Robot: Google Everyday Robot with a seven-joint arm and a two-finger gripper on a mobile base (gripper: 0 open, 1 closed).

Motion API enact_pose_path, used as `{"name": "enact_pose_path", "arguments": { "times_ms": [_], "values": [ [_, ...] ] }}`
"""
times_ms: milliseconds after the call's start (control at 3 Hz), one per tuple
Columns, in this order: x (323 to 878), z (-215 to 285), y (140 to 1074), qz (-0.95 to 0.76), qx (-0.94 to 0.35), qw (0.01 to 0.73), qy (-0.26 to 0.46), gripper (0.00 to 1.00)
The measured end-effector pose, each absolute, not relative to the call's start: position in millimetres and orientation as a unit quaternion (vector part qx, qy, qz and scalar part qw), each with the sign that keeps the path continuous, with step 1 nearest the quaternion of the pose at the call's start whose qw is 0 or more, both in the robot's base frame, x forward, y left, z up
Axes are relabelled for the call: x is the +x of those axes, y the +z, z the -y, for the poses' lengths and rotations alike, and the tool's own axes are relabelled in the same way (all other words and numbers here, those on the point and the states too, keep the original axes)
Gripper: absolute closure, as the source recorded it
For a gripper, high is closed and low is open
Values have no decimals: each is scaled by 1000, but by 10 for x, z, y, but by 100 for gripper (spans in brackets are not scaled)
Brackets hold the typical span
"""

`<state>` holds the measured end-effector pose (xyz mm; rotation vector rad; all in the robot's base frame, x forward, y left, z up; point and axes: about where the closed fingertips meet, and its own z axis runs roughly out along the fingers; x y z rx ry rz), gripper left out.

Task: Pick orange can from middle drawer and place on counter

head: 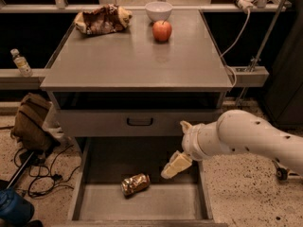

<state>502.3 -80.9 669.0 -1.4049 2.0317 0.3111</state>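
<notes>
The orange can (135,184), shiny and dented, lies on its side on the floor of the open middle drawer (184,207), left of centre. My gripper (175,165) hangs over the right part of the drawer, up and to the right of the can and apart from it, at the end of the white arm (246,136) that comes in from the right. The counter (137,56) is the broad grey top of the cabinet above.
On the counter stand a brown-and-yellow snack bag (102,19), a white bowl (158,10) and a red apple (162,30). A shut drawer front with a black handle (139,122) sits above the open drawer. A bag (31,122), cables and a bottle (21,63) lie left.
</notes>
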Motion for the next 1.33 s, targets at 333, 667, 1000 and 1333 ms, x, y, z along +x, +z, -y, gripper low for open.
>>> {"name": "enact_pose_path", "arguments": {
  "times_ms": [333, 667, 1000, 1333],
  "values": [
    [5023, 803, 6684, -773, -535, 320, 119, 0],
    [5079, 654, 6348, -770, -529, 325, 145, 0],
    [5241, 348, 5794, -768, -519, 325, 189, 0],
    [5356, -74, 5104, -774, -506, 301, 233, 0]
  ]
}}
